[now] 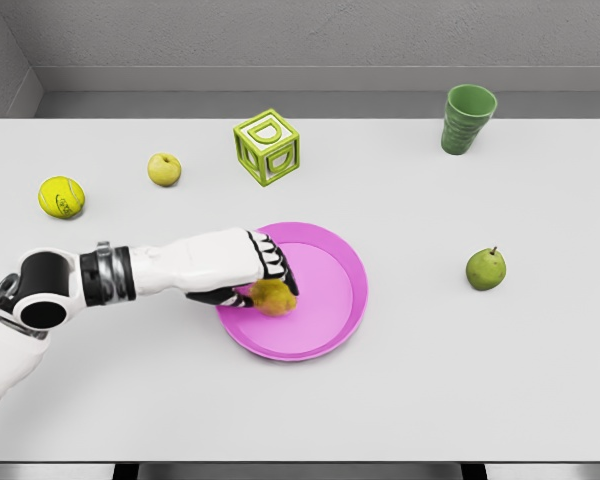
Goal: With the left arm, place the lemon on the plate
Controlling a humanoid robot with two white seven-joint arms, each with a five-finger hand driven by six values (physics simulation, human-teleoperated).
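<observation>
A yellow-brown lemon (273, 297) lies on the left part of the pink plate (330, 300) in the head view. My left hand (265, 275) reaches in from the lower left, its fingers curled over the top and left side of the lemon. The hand hides part of the plate's left rim. My right arm does not show.
A tennis ball (61, 196) and a small yellow apple (164, 169) lie at the left. A green letter block (267, 148) stands behind the plate, a green cup (468, 118) at the back right, a green pear (486, 269) to the right.
</observation>
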